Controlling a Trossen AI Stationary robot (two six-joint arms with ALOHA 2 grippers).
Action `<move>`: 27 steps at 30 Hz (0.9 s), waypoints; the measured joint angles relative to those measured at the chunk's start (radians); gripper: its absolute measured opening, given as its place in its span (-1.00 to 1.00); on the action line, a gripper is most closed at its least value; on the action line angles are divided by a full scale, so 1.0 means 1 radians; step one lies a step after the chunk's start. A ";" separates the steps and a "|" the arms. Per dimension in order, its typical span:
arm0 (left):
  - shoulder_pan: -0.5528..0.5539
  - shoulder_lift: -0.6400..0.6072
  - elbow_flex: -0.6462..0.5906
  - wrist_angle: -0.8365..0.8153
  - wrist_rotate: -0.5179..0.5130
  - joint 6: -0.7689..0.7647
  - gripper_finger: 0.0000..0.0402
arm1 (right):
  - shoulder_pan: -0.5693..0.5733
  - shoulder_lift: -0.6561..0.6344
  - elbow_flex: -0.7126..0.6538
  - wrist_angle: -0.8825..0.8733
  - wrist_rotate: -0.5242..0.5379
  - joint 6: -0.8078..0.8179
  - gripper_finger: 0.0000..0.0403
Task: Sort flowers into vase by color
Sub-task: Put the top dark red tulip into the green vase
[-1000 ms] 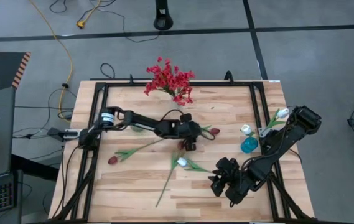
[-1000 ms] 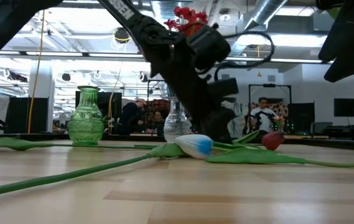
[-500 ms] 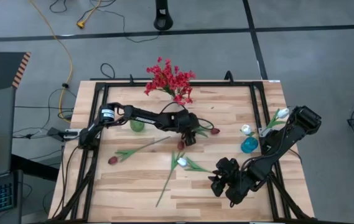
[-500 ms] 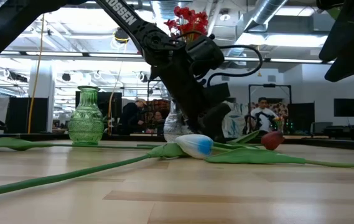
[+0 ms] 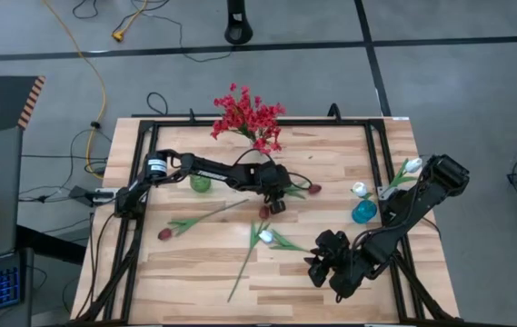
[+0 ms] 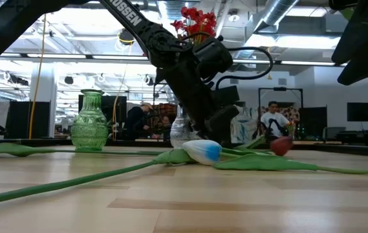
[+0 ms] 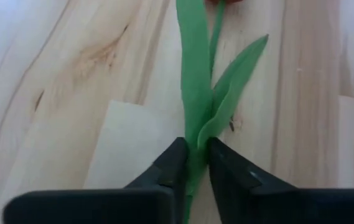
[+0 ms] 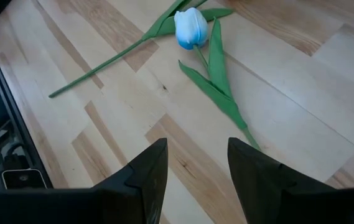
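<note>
A dark maroon tulip lies on the table right of centre, its bud [image 5: 313,190] toward the right. My left gripper [image 5: 276,203] is low over it and shut on its green stem. Two more maroon buds [image 5: 263,212] [image 5: 164,233] and a white tulip [image 5: 264,236] lie flat on the wood. Red sprays [image 5: 249,118] stand in a clear vase [image 6: 184,129] at the far edge. A green vase [image 5: 201,182] stands beside my left arm. My right gripper [image 8: 192,168] hangs open above the near right, short of the white tulip [image 8: 191,28]. My left gripper pinches the maroon tulip's stem and a leaf base [image 7: 196,134] between its two fingers [image 7: 175,163], well below the bud. The fingers slant down from the table's left, roughly in line with the stem. The flower lies along the table, bud away from the gripper.
A blue vase [image 5: 362,213] with white tulips [image 5: 412,165] stands at the right edge beside my right arm. A black frame [image 5: 240,122] runs around the table. People stand in the room beyond the far edge.
My left gripper has shifted a little toward the far edge, rolling its wrist and uncovering the middle maroon bud. It has then shut on the stem of the right-hand maroon tulip. My right arm has kept still.
</note>
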 joint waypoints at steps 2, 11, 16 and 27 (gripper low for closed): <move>-0.001 0.000 0.000 0.000 0.000 0.000 -0.86 | 0.000 0.000 0.000 0.000 0.000 0.000 -0.03; -0.001 -0.006 -0.003 0.008 0.001 -0.023 -0.98 | 0.000 0.000 0.000 0.001 0.000 0.000 -0.03; -0.003 -0.045 -0.007 -0.027 0.004 -0.029 -0.99 | 0.000 0.000 0.000 0.002 0.000 0.000 -0.03; -0.090 -0.205 -0.005 -0.201 -0.032 -0.027 -1.00 | 0.000 0.000 0.000 0.002 0.000 0.000 -0.03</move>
